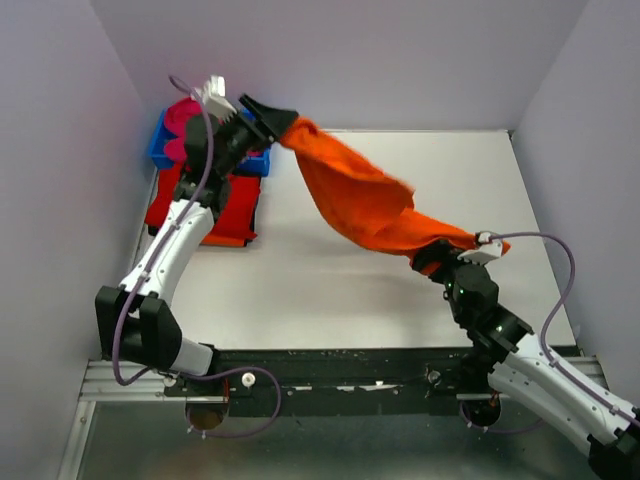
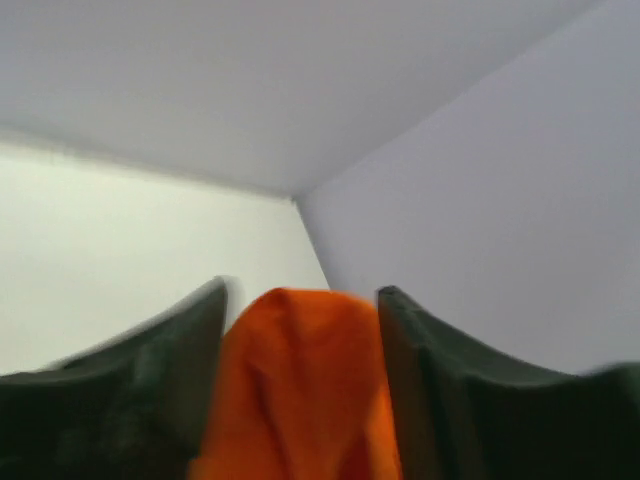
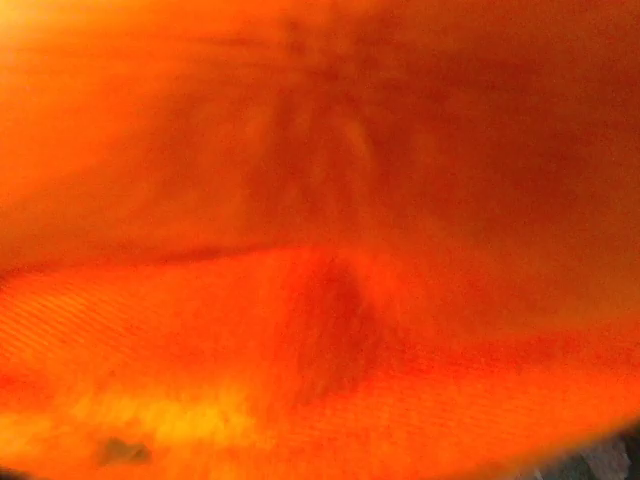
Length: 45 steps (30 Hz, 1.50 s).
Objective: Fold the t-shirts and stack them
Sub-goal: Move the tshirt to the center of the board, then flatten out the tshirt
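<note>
While the orange t-shirt (image 1: 360, 200) hangs stretched above the counter (image 1: 330, 290), the left end effector (image 1: 278, 119) is letting go of its far end at rear left, fingers (image 2: 150, 370) partly apart with bunched cloth filling the gap. Its near end drapes over the right end effector (image 1: 437, 260); cloth hides those fingers, so their state cannot be determined. A red t-shirt (image 1: 235, 210) lies flat at counter left.

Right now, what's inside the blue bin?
Magenta-pink cloth bulges from the blue bin. The left arm covers the rest, so anything else inside is hidden.
</note>
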Each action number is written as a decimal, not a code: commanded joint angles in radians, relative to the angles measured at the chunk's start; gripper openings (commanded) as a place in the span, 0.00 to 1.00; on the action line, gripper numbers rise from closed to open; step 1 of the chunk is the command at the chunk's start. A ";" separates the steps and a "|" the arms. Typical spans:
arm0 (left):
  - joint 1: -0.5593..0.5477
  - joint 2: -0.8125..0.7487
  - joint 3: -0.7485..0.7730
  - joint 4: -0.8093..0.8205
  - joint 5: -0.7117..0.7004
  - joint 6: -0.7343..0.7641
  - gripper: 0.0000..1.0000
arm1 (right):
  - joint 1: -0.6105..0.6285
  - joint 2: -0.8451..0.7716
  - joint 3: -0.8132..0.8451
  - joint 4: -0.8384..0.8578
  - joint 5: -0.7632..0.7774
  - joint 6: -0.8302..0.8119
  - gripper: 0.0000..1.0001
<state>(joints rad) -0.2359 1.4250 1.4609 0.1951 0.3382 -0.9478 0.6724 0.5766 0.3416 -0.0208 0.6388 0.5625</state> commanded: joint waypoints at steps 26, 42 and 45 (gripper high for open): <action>-0.425 -0.150 -0.701 -0.436 -0.240 0.187 0.89 | 0.001 0.181 0.280 -0.900 0.118 0.672 0.98; -0.439 0.161 -0.643 -0.169 -0.225 0.119 0.44 | 0.001 0.002 0.221 -0.858 0.134 0.629 0.97; -0.436 0.195 -0.637 -0.114 -0.214 0.104 0.24 | 0.000 0.034 0.217 -0.811 0.125 0.591 0.97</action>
<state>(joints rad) -0.6693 1.5768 0.7982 -0.0223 0.1360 -0.8200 0.6724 0.5816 0.5743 -0.8730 0.7372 1.1866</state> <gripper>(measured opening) 0.374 0.973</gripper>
